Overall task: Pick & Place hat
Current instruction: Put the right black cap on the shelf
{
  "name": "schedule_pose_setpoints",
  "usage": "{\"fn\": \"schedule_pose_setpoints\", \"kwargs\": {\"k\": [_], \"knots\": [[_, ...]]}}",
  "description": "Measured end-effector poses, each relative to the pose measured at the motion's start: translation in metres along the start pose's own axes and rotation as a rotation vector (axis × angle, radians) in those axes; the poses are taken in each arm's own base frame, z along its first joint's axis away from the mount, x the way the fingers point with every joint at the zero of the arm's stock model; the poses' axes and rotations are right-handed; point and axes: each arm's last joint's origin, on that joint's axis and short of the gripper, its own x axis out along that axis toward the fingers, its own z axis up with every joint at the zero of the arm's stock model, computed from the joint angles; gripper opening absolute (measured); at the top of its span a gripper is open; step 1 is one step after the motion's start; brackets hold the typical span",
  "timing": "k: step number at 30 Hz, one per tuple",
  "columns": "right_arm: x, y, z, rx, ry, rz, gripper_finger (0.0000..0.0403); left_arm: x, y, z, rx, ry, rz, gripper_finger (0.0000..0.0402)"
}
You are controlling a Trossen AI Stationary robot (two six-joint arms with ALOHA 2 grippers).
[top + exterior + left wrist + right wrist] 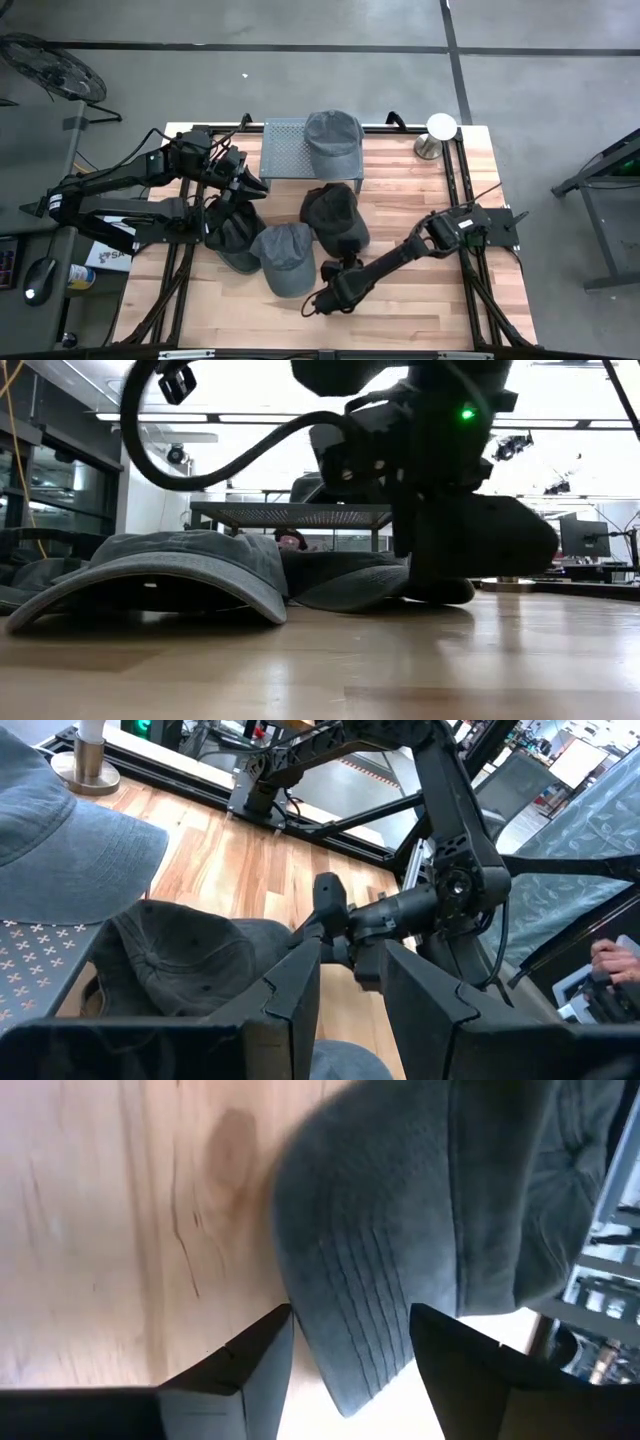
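Note:
Several caps lie on the wooden table. A grey cap [283,258] [170,565] rests crown up near the near edge, its brim [350,1370] arched over the wood. A dark cap [335,215] [180,960] lies in the middle, another dark cap [232,238] to the left. A blue-grey cap [333,140] sits on the perforated metal rack [283,150]. My right gripper [320,300] [350,1312] is open, low over the table, one finger on either side of the middle dark cap's brim edge. My left gripper [250,185] [352,948] hovers open near the rack.
A white dome on a metal base [440,128] stands at the table's far right corner. Black frame rails [455,180] run along the table's sides. Bare wood [430,300] lies right of my right gripper. A person's hand [610,960] shows beyond the table.

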Motion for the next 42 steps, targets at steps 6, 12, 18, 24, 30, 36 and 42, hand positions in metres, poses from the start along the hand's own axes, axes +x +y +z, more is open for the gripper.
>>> {"fn": "schedule_pose_setpoints", "kwargs": {"k": [6, 12, 18, 24, 30, 36, 42], "knots": [[0.007, -0.005, 0.007, 0.002, 0.008, 0.067, 0.0173, 0.000, 0.000, 0.000, 0.000, 0.000, 0.000, 0.0108], [0.013, -0.011, 0.009, 0.021, 0.049, 0.123, 0.0133, 0.000, 0.000, 0.000, 0.000, 0.000, 0.000, 0.0108], [0.014, -0.012, 0.010, 0.049, 0.051, 0.124, 0.0090, 0.000, 0.000, 0.000, 0.000, 0.000, 0.000, 0.0108], [0.011, -0.010, 0.008, 0.099, 0.058, 0.134, 0.0040, 0.000, 0.000, 0.000, 0.000, 0.000, 0.001, 0.0108], [-0.003, 0.009, 0.000, 0.131, 0.080, 0.218, 0.0001, 0.000, 0.000, 0.000, 0.001, -0.003, 0.009, 0.0108], [-0.034, 0.024, -0.007, 0.134, 0.013, 0.232, 0.0000, 0.000, 0.001, 0.000, 0.000, -0.009, 0.028, 0.0108], [-0.075, 0.022, -0.015, 0.180, -0.080, 0.160, 0.0000, 0.000, 0.001, 0.000, -0.007, -0.011, 0.034, 0.0108]]}}
